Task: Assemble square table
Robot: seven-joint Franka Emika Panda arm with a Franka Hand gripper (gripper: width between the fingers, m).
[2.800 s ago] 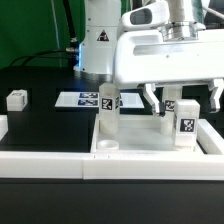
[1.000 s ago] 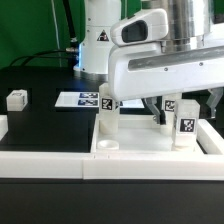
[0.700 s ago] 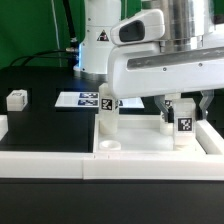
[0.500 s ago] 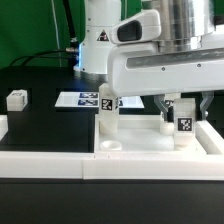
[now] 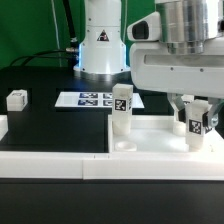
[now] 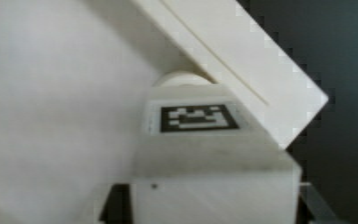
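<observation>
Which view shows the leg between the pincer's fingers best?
The wrist view: the leg fills much of the picture, its tag facing the camera, beside the rim of the tabletop. The exterior view shows the same leg small, at the exterior view's right, flanked by the fingers of the pincer.

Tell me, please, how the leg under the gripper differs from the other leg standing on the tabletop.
The right leg, on the exterior view's right, is clasped between the fingers of the gripper; the left leg, on that view's left, stands untouched. The gripper partly covers the right leg; the left leg shows whole. Both are white, upright and tagged.
</observation>
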